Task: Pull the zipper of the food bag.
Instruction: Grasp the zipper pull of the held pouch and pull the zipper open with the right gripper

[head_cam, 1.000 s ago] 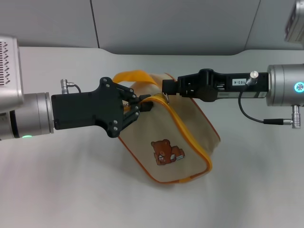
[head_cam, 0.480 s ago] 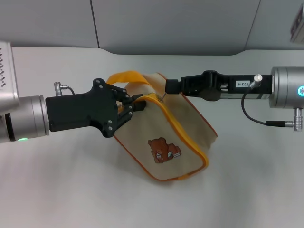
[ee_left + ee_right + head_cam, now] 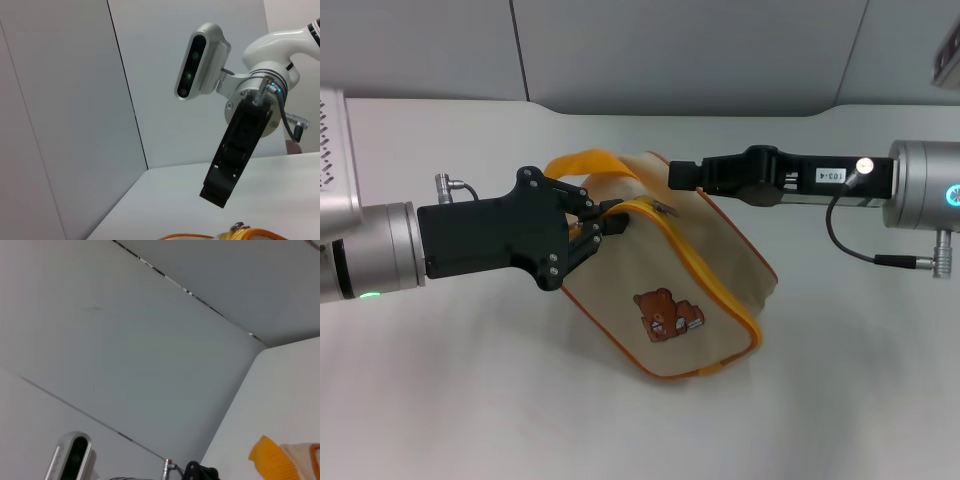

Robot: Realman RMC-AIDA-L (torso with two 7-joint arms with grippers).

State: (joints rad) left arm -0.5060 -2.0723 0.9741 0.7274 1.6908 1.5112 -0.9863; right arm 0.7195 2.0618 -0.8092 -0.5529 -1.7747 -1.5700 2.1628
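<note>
The beige food bag [image 3: 710,270], with orange piping and a bear picture, lies tilted on the white table. My left gripper [image 3: 607,222] is shut on the bag's far-left end, just below the orange strap handle [image 3: 582,160]. The zipper's silver pull tab [image 3: 666,208] rests on the bag's top at the start of the zip track. My right gripper [image 3: 676,176] hovers just above the tab and is apart from it. In the left wrist view the right gripper [image 3: 216,194] hangs over the tab [image 3: 239,227]. The right wrist view shows the strap [image 3: 272,460] and part of the bag.
The white table [image 3: 470,400] stretches out in front of and beside the bag. A grey wall panel [image 3: 690,50] runs along the back edge. Both arms reach in from the sides at about bag height.
The left gripper and the bag have shifted left. The right gripper, earlier at the pull tab, now sits slightly higher and off it, and the tab lies on the bag.
</note>
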